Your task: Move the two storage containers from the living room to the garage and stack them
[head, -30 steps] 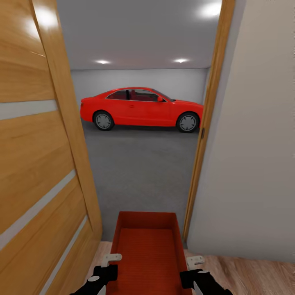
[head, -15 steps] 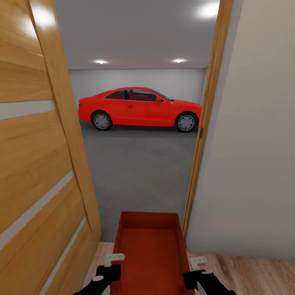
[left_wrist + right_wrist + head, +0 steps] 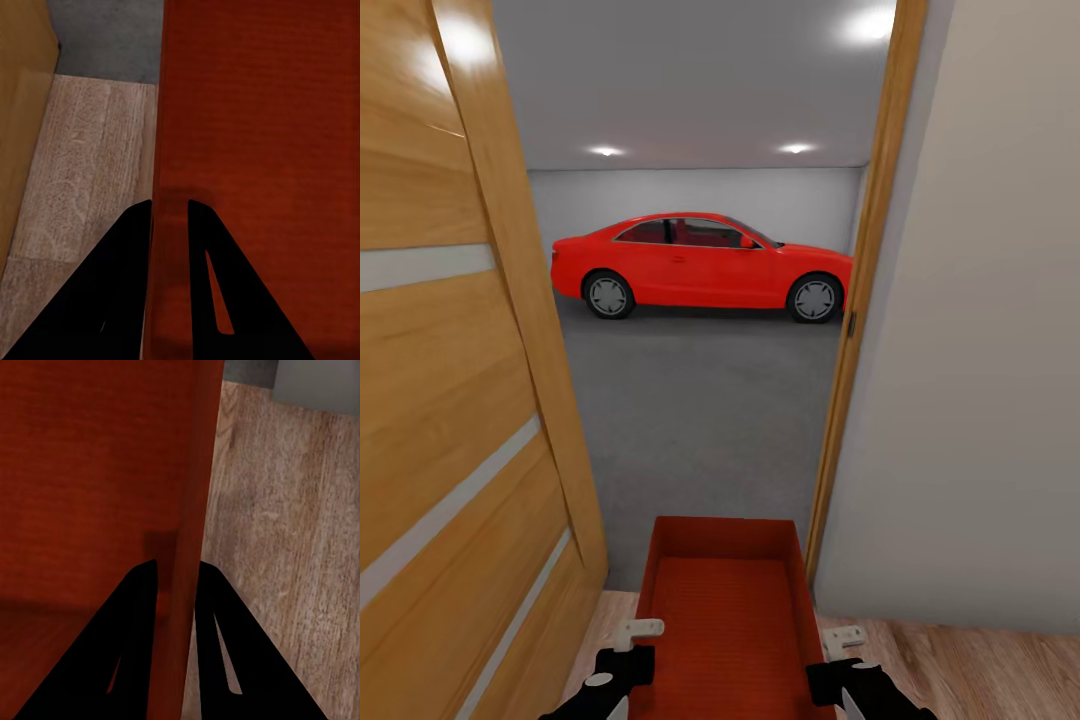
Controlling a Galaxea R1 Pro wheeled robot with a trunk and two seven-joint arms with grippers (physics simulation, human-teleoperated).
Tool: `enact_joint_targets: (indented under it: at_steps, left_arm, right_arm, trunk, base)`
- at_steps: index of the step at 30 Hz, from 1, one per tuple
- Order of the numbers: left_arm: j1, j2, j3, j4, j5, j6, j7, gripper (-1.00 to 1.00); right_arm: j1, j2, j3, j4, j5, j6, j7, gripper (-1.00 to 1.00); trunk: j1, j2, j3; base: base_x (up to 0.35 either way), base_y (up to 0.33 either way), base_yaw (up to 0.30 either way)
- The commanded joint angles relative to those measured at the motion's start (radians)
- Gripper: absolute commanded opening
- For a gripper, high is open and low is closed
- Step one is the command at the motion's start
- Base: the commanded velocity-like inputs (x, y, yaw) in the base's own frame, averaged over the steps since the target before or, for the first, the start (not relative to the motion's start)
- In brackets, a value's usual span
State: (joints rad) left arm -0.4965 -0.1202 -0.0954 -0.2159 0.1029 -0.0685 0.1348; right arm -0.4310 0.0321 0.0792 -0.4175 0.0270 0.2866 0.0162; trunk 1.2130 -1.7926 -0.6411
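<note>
Storage container [image 3: 722, 610], red-orange, open-topped, carried at the doorway threshold; left gripper [image 3: 169, 214] pinching its left wall, right gripper [image 3: 177, 574] pinching its right wall; orange door [image 3: 455, 400] open at left; grey concrete floor [image 3: 700, 420], red car [image 3: 705, 262] beyond

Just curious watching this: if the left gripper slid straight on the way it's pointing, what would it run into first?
The left gripper already clamps the side wall of the storage container. Straight on, it would only follow that wall; beyond it lies the wood flooring, then the grey floor. Depth is hard to judge.
</note>
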Motion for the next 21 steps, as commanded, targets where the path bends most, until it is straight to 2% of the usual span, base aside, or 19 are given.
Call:
enact_joint_targets:
  at_steps: [1, 9, 13, 20, 21]
  left_arm:
    - [-0.001, 0.001, -0.003, -0.003, 0.005, -0.01, 0.006, -1.0]
    - [-0.002, 0.001, -0.014, -0.003, 0.016, -0.01, 0.006, -1.0]
    - [0.013, 0.011, -0.012, -0.008, 0.024, -0.009, 0.004, -1.0]
    - [0.018, 0.007, 0.022, -0.013, -0.006, -0.009, 0.003, -1.0]
    - [0.018, 0.026, 0.077, -0.013, -0.06, -0.009, 0.003, -1.0]
  right_arm:
    - [0.0, -0.006, 0.004, 0.001, 0.001, 0.006, 0.006, -1.0]
    - [0.0, -0.008, 0.004, 0.001, 0.001, 0.006, 0.006, -1.0]
    - [0.001, -0.001, 0.005, -0.001, 0.013, 0.007, 0.008, -1.0]
    - [0.001, -0.003, 0.005, -0.003, 0.016, 0.008, 0.01, -1.0]
    - [0.001, -0.018, 0.005, -0.003, 0.002, 0.008, 0.011, -1.0]
  trunk:
    - [0.0, 0.0, -0.001]
    - [0.0, 0.0, -0.001]
    - [0.0, 0.0, -0.001]
    - [0.0, 0.0, -0.001]
    - [0.0, 0.0, -0.001]
  base:
    - [0.0, 0.0, 0.0]
    - [0.003, 0.001, 0.0]
    - [0.126, 0.041, 0.0]
    - [0.156, 0.048, 0.0]
    - [0.08, 0.094, 0.0]
